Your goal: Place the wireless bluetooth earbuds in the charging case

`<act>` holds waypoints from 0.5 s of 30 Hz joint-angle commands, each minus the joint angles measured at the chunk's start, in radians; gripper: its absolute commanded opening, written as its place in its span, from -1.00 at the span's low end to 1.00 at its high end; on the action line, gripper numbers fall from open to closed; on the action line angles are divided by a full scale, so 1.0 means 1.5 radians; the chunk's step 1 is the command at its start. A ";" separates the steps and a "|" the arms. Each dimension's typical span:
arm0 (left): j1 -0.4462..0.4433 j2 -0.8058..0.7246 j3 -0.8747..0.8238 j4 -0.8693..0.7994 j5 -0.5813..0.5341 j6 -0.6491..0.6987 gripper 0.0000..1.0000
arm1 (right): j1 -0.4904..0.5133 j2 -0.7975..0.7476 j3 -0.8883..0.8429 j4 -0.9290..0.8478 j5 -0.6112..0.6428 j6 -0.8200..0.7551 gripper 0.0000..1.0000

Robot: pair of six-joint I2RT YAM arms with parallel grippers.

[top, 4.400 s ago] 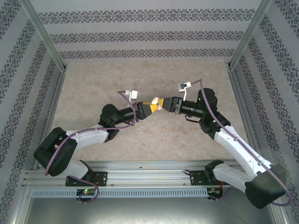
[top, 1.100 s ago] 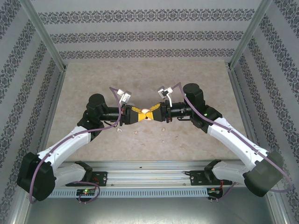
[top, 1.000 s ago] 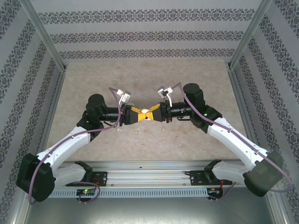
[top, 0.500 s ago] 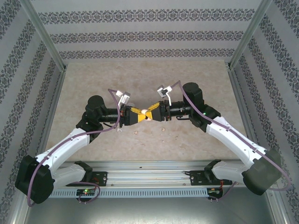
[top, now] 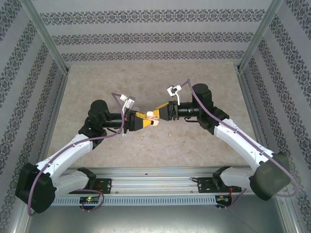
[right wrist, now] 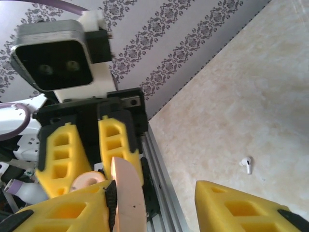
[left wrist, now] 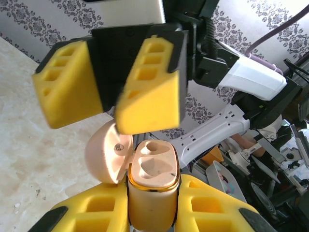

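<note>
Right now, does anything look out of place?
Yes. An earbud lies loose on the table, while the open case held by the left gripper shows empty wells.

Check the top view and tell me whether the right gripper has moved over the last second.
Yes: the right gripper has edged away from the near rail, toward the back wall.

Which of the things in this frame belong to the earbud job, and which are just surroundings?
Belongs to the job:
- charging case, open and empty, clamped in the left gripper
- right gripper, open, close to the case
- one earbud lying on the table

Just surroundings:
- aluminium rail
- patterned walls
</note>
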 commanded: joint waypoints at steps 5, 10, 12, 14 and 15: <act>-0.005 -0.019 -0.001 0.003 -0.004 0.031 -1.00 | -0.004 -0.013 -0.011 0.009 0.022 0.042 0.23; -0.004 -0.037 -0.008 -0.028 -0.042 0.080 -1.00 | 0.005 -0.033 -0.021 0.022 0.020 0.085 0.32; -0.004 -0.049 -0.013 -0.042 -0.062 0.109 -1.00 | 0.014 -0.035 -0.025 0.022 0.023 0.098 0.36; -0.004 -0.065 -0.021 -0.052 -0.081 0.141 -1.00 | 0.027 -0.033 -0.026 0.023 0.028 0.112 0.39; -0.005 -0.073 -0.025 -0.053 -0.090 0.155 -1.00 | 0.034 -0.031 -0.026 0.022 0.031 0.117 0.40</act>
